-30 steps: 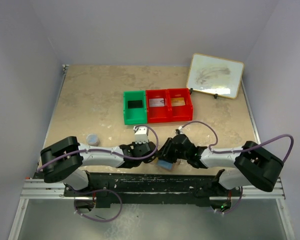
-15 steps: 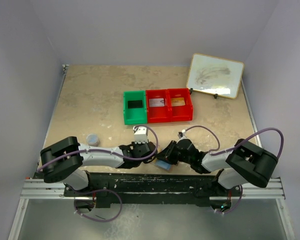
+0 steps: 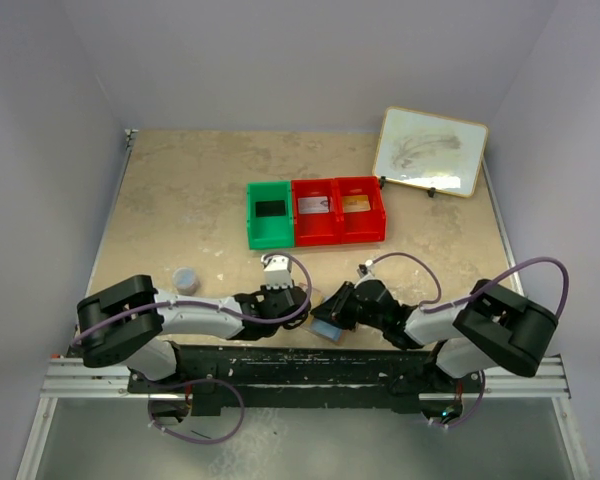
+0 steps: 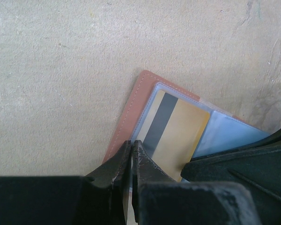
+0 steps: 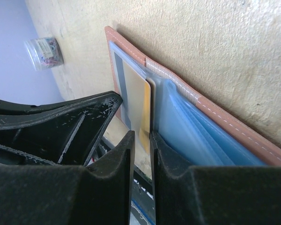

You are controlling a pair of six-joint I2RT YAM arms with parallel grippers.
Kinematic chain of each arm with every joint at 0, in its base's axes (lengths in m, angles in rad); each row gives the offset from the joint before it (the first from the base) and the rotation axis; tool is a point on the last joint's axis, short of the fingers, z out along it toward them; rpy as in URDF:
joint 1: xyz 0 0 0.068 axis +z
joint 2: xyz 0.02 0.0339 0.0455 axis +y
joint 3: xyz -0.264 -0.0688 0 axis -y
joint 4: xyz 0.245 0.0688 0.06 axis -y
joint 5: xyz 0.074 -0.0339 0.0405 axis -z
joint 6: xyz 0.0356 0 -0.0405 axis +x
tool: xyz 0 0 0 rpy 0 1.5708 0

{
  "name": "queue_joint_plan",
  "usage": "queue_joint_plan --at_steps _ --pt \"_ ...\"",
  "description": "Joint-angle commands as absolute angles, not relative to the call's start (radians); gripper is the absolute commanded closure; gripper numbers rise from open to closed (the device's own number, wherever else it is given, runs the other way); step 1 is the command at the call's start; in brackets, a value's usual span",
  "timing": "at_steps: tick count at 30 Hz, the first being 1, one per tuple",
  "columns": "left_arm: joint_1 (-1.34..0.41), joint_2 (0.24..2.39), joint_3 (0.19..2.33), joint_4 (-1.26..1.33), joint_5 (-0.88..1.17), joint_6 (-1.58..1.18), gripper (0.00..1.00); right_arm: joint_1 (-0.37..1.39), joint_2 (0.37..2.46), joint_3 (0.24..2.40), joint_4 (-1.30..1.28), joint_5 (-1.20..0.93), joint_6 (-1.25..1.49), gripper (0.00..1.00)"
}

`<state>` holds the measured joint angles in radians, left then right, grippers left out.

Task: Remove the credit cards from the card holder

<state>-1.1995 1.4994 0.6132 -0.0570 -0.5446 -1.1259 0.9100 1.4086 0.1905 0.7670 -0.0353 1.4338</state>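
The card holder (image 3: 327, 328) lies open on the table near its front edge, tan outside (image 4: 131, 112) and pale blue inside (image 5: 215, 154). A gold credit card (image 4: 185, 136) with a dark stripe sits in its clear pocket. My left gripper (image 4: 132, 143) is shut, with its tips resting on the holder's left rim. My right gripper (image 5: 143, 136) comes in from the other side. Its jaws stand narrowly apart on either face of the gold card's edge (image 5: 145, 101). In the top view both grippers (image 3: 305, 312) (image 3: 333, 310) meet over the holder.
A green bin (image 3: 252, 215) and a red double bin (image 3: 337, 236) stand mid-table, each compartment with a card lying in it. A framed whiteboard (image 3: 430, 150) leans at the back right. A small clear jar (image 3: 185, 277) stands behind the left arm.
My right arm has lowered toward the front edge and its jaws have narrowed around the gold card. The left gripper stays shut on the holder's rim.
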Motion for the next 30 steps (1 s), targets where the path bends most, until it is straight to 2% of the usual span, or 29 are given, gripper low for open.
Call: queue_joint_plan --at_steps 1,4,6,9,13,20,26,30 --pt "-1.234 1.54 0.565 -0.1 -0.365 -1.164 1.0 0.917 1.429 0.165 0.99 -0.002 1.467 0.79" --pt "-1.234 1.534 0.558 -0.094 -0.362 -1.169 1.0 0.917 1.452 0.153 1.058 -0.011 1.469 0.78" --pt "-1.236 1.535 0.558 -0.094 -0.359 -1.169 1.0 0.917 1.461 0.181 1.017 0.001 1.468 0.72" --pt "-1.237 1.535 0.556 -0.095 -0.359 -1.17 1.0 0.926 1.461 0.201 0.933 0.028 1.501 0.73" --pt "-1.238 1.532 0.547 -0.09 -0.362 -1.18 1.0 0.926 1.442 0.205 0.867 0.074 1.499 0.78" --pt "-1.239 1.532 0.557 -0.104 -0.38 -1.182 1.0 0.926 1.496 0.23 0.97 0.022 1.431 1.0" --pt "-1.238 1.528 0.566 -0.166 -0.423 -1.191 1.0 0.927 1.423 0.18 0.929 0.005 1.446 1.0" --pt "-1.239 1.529 0.564 -0.179 -0.437 -1.204 1.0 0.926 1.324 0.188 0.79 0.01 1.443 1.0"
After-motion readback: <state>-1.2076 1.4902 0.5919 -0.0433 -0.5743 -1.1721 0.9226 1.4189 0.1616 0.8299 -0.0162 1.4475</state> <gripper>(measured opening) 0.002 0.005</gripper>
